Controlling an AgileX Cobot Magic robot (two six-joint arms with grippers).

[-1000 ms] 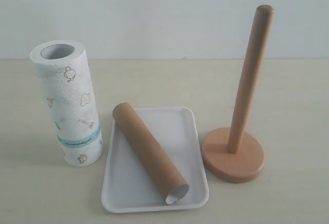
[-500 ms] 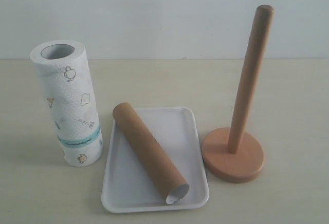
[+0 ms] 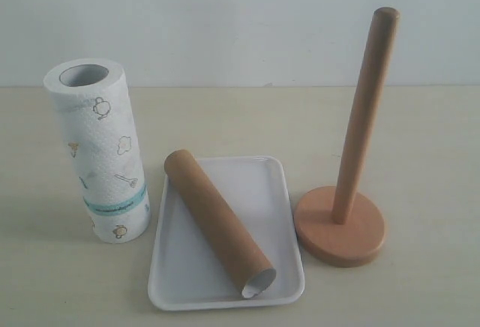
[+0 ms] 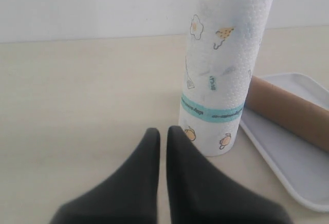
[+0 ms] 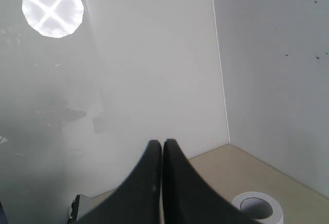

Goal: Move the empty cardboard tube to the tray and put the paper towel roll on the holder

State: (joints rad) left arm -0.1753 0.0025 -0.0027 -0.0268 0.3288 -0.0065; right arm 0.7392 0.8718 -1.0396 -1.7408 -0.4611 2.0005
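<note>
The left gripper [image 4: 163, 131] is matte black. Just ahead of its jaws, the paper towel roll [image 4: 223, 64] is white with a fine dotted emboss. It carries small cartoon prints in yellow, orange and grey and a teal band with darker lettering. Past the roll from those jaws, the empty cardboard tube [image 4: 285, 111] is plain brown, whitish inside, on the glossy white tray [image 4: 288, 167]. The holder [image 3: 341, 226] is light brown wood with a slightly more orange base. The table [image 3: 225, 117] is pale beige. The right gripper [image 5: 162, 143] is black too, with the top of the white paper towel roll [image 5: 275, 211] in view beyond its jaws.
</note>
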